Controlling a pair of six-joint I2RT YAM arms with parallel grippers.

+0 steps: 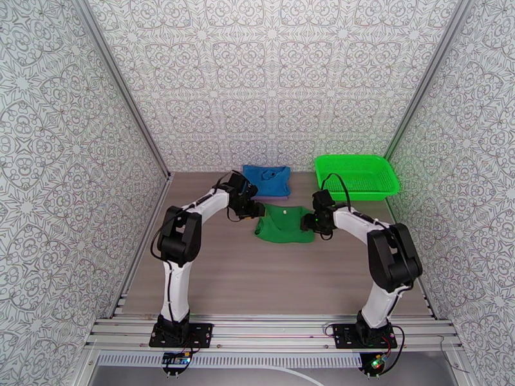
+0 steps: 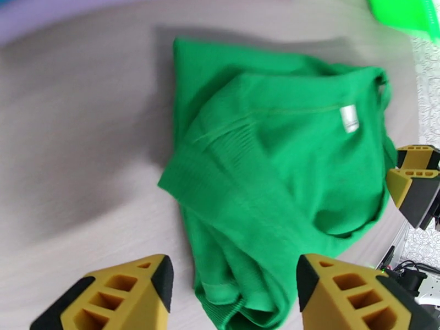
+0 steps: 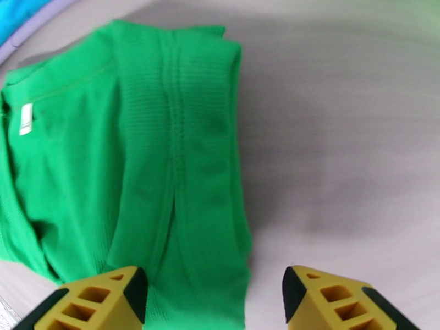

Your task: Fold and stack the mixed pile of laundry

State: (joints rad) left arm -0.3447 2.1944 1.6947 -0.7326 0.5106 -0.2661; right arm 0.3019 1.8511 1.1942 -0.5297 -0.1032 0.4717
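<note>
LAUNDRY ON THE DESK: The green garment [image 1: 283, 224] is seen spread on the desk [image 1: 257, 284], nearer than the basket [image 1: 356, 176] and to its left. Its long axis is laid side to side, and its neck label [image 2: 349, 117] is turned toward the far wall. The blue garment [image 1: 267, 180] is set just left of the basket. The left claw [image 2: 237, 295] is spread wide at the green garment's left end and the right claw [image 3: 213, 297] wide at its right end, with nothing pinched. Ribbed knit and an edge of blue cloth [image 3: 33, 29] are caught by the right wrist camera.
</note>
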